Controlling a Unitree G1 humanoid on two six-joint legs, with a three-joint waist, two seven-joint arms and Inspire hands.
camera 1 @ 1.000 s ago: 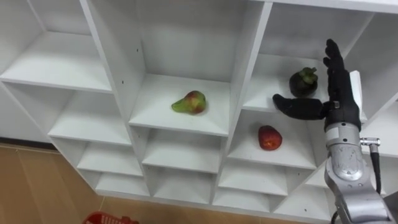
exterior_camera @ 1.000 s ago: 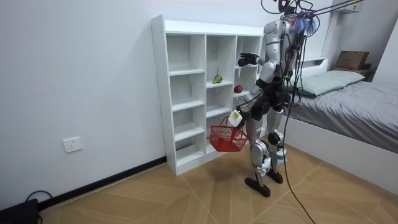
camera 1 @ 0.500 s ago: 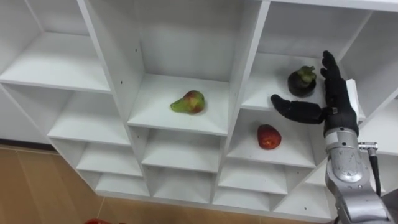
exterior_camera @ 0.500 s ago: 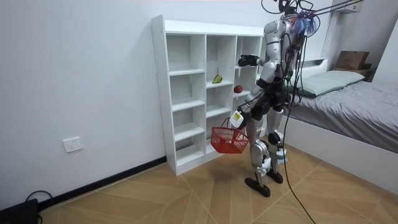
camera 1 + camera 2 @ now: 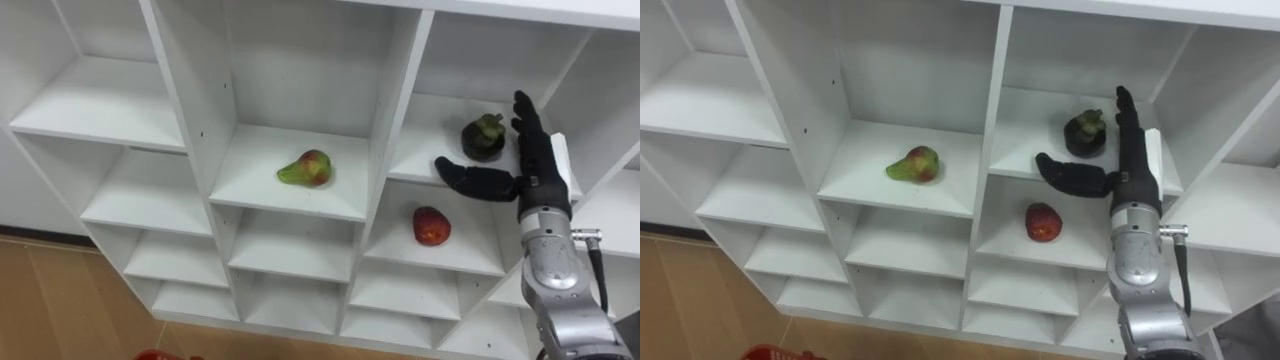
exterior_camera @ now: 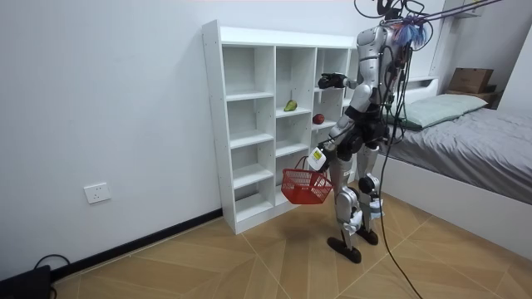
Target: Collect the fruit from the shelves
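In the left eye view, the right hand at upper right is spread flat and empty, just right of the dark fruit, probably to cup it. One pear lies at centre and one red fruit at lower right. In the room view, one red basket hangs at the left hand, likely to take the fruit. The right eye view shows the same three fruits on the closet shelves.

Three pieces of fruit lie on the shelves: one pear mid-frame, one red apple right of centre, and one dark round fruit at upper right. There is one white shelf unit, one red basket, one bed and one wall socket.
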